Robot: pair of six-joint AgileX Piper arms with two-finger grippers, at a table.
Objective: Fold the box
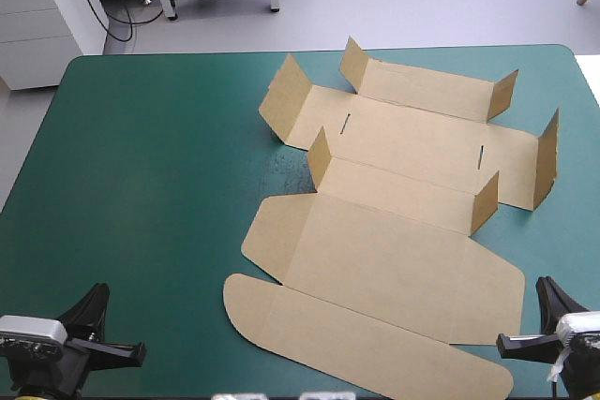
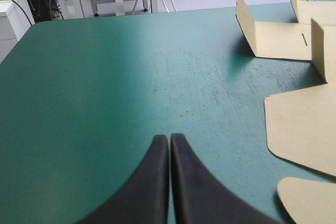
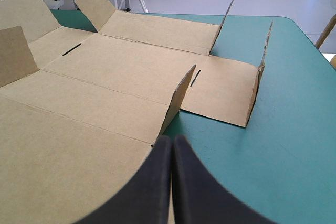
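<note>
While left hand [image 2: 169, 138] and right hand [image 3: 172, 139] sit closed, the box [image 1: 403, 259] lies between them.

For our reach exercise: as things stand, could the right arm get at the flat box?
Probably yes. The right gripper, shut, sits right by the box at its near corner, and no other thing lies on the table between them.

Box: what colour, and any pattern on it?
Plain brown box, unprinted, two thin dark slits; best seen in the high view.

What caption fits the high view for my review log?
Flat brown box with short flaps raised on the teal-green table; left claw and right claw sit at the near corners.
</note>
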